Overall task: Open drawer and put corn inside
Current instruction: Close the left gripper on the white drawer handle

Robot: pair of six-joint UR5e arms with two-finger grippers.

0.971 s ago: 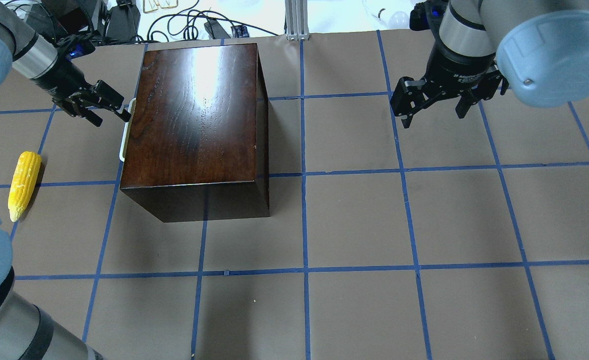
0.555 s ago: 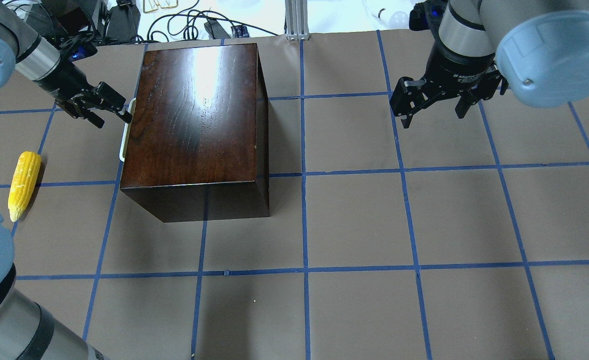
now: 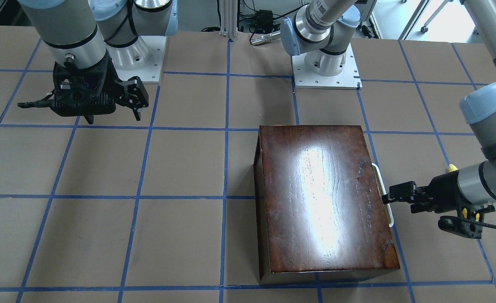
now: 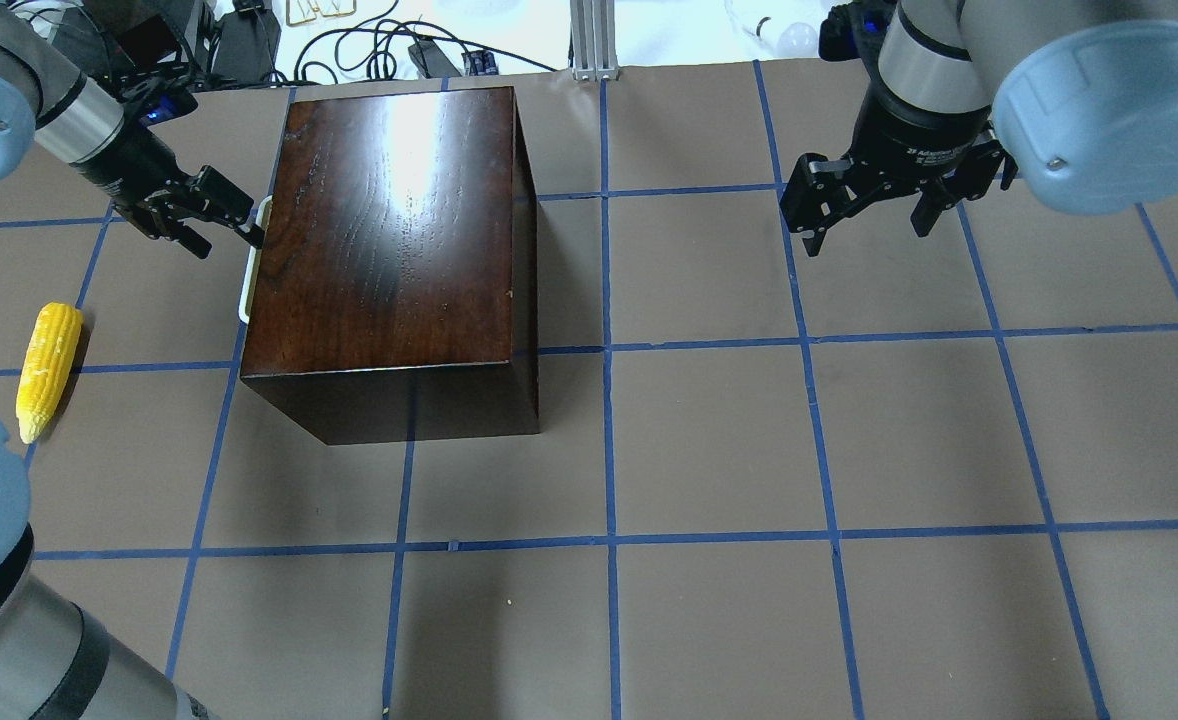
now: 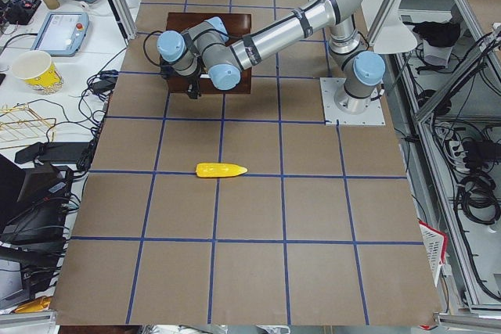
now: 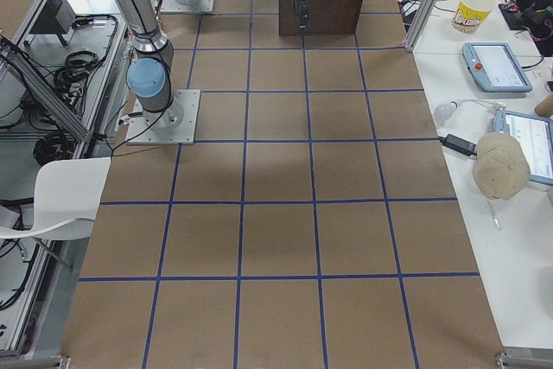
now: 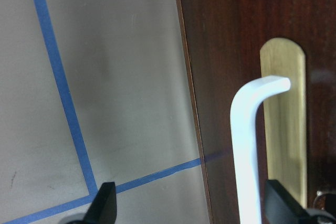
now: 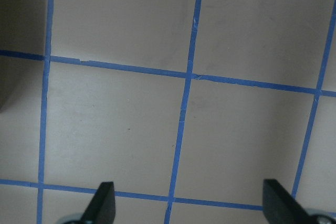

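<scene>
So, where is the corn point(image 4: 47, 368) found?

It is seen lying flat on the surface point(image 4: 709, 440), on the robot's left, well apart from the box point(image 4: 389, 230). Its tapered tip is pointed toward the robot's side, and it is touched by neither arm.

And the drawer point(image 7: 226, 35)?

It is seen shut, its dark front set flush in the glossy box. A white curved handle point(image 7: 247, 150) is mounted on that front, over a brass-coloured plate point(image 7: 283, 129).

How is the left tool point(image 4: 226, 240) held?

It is levelled at the handle with its 2 fingers spread. In the left wrist view the handle's bent end is framed between the fingertips point(image 7: 105, 205), much nearer to 1 of them than to the other, and it is not pinched. From overhead, 1 fingertip is seen right at the handle's far end; whether contact is made there cannot be told.

And the right tool point(image 4: 869, 235)?

It is held above the surface on the robot's right, well apart from the box, and is pointed downward. Its 2 fingers are spread wide and it is empty. Only brown covering crossed by blue tape lines point(image 8: 184, 103) is shown beneath it in the right wrist view.
</scene>
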